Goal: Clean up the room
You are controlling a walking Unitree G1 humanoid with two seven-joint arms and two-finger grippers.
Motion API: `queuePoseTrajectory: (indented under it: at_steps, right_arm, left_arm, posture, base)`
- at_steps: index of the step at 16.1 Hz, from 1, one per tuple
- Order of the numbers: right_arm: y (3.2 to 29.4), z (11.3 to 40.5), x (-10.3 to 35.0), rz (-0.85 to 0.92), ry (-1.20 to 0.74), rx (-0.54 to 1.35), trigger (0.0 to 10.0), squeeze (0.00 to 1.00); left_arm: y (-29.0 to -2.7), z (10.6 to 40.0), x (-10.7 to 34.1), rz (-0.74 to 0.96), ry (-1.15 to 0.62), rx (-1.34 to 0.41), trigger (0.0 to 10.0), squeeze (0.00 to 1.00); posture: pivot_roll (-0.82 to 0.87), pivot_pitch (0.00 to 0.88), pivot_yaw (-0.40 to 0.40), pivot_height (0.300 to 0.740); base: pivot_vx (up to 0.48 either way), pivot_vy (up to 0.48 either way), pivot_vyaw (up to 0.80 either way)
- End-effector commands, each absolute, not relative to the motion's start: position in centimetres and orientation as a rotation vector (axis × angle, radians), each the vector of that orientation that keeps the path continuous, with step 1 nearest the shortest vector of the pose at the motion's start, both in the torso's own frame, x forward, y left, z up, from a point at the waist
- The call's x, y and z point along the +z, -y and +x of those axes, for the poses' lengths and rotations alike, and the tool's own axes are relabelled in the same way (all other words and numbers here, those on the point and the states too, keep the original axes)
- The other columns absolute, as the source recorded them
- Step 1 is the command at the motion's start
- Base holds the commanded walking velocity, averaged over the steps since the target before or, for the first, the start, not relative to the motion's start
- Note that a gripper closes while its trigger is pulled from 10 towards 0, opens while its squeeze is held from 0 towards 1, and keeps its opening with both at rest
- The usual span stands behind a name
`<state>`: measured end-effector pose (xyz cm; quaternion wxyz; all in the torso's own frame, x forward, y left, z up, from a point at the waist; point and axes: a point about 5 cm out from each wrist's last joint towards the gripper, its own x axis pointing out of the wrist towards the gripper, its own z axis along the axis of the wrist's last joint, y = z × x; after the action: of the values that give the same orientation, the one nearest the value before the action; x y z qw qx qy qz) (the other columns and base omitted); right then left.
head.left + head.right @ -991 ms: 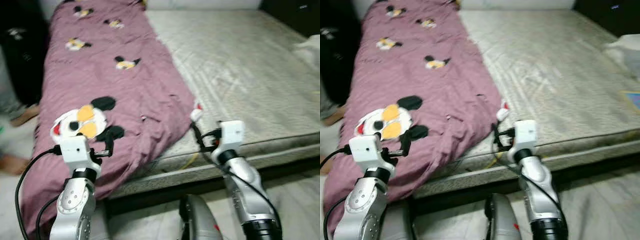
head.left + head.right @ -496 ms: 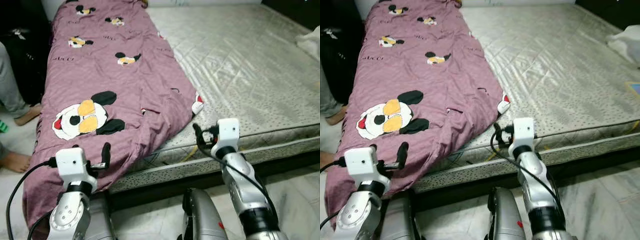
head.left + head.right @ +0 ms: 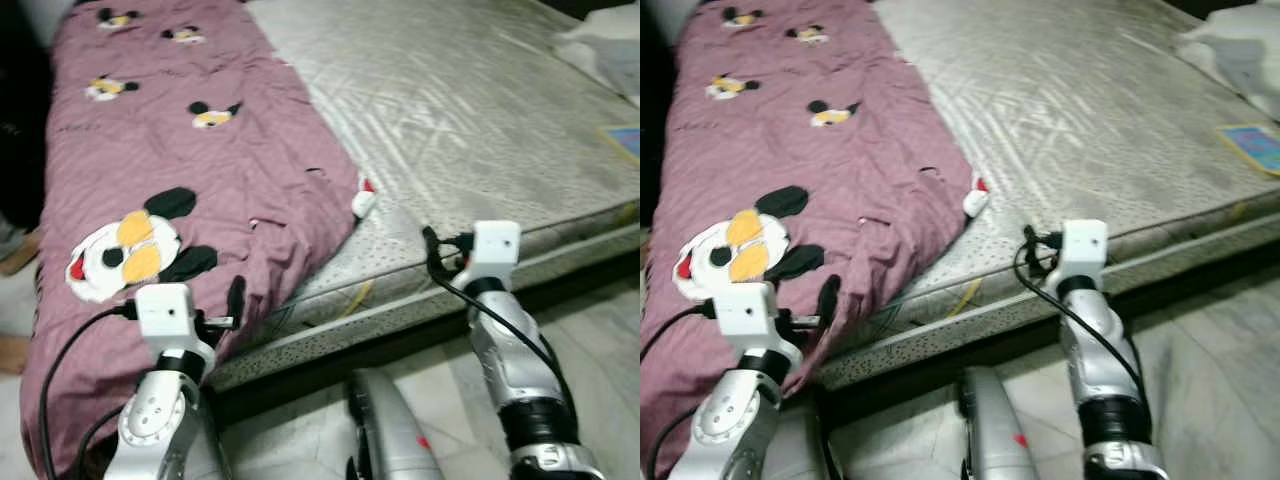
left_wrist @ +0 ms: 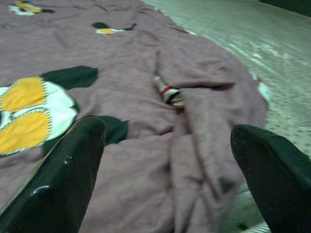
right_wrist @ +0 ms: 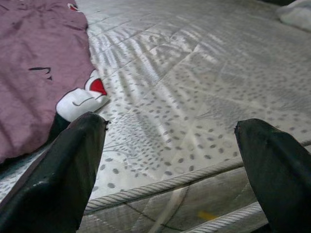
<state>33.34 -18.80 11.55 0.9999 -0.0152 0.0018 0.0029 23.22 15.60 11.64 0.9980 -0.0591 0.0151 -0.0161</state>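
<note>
A purple quilt (image 3: 200, 170) with mouse prints covers the left half of the grey mattress (image 3: 470, 120). Its front part hangs over the bed's near edge. A white and red corner (image 3: 362, 200) of the quilt lies on the bare mattress, and it also appears in the right wrist view (image 5: 85, 97). My left gripper (image 3: 232, 305) is open just above the quilt's hanging front part, fingers (image 4: 68, 165) wide apart with nothing between them. My right gripper (image 3: 438, 250) is open at the mattress's near edge, to the right of that corner and apart from it.
A white bundle (image 3: 600, 50) and a flat coloured card (image 3: 625, 138) lie at the bed's far right. Pale tiled floor (image 3: 600, 330) runs along the bed's front. A person's foot (image 3: 15, 255) is at the left edge, beside the quilt.
The camera has swung right. My right gripper, close under the quilt's white corner a second ago, now stands further right of it. The left gripper stays by the quilt's front.
</note>
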Motion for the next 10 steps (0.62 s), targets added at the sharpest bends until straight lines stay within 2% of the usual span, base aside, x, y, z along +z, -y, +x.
queuePoseTrajectory:
  at_steps: [1,4,6,10]
  right_arm:
    - [17.6,33.3,11.5,-0.021,0.007,0.039,10.0,0.00]
    - [17.1,33.5,11.6,-0.021,0.015,0.042,10.0,0.00]
    - [18.0,33.2,11.7,-0.030,0.026,-0.005,10.0,0.00]
    - [19.7,31.1,11.2,-0.030,0.013,-0.060,10.0,0.00]
  left_arm:
    - [-16.4,23.0,11.4,-0.103,-0.047,-0.002,10.0,0.00]
    - [-16.5,23.1,11.4,-0.103,-0.047,0.009,10.0,0.00]
    - [-16.5,23.5,11.3,-0.100,-0.051,0.003,10.0,0.00]
    - [-17.1,25.9,11.7,-0.107,-0.022,0.016,10.0,0.00]
  posture:
    - [-0.02,0.145,-0.022,0.518]
    - [-0.02,0.143,-0.026,0.518]
    - [-0.03,0.144,-0.023,0.518]
    - [-0.08,0.154,-0.021,0.518]
  base:
    - [0.000,0.000,0.00]
    - [0.000,0.000,0.00]
    - [0.000,0.000,0.00]
    - [0.000,0.000,-0.67]
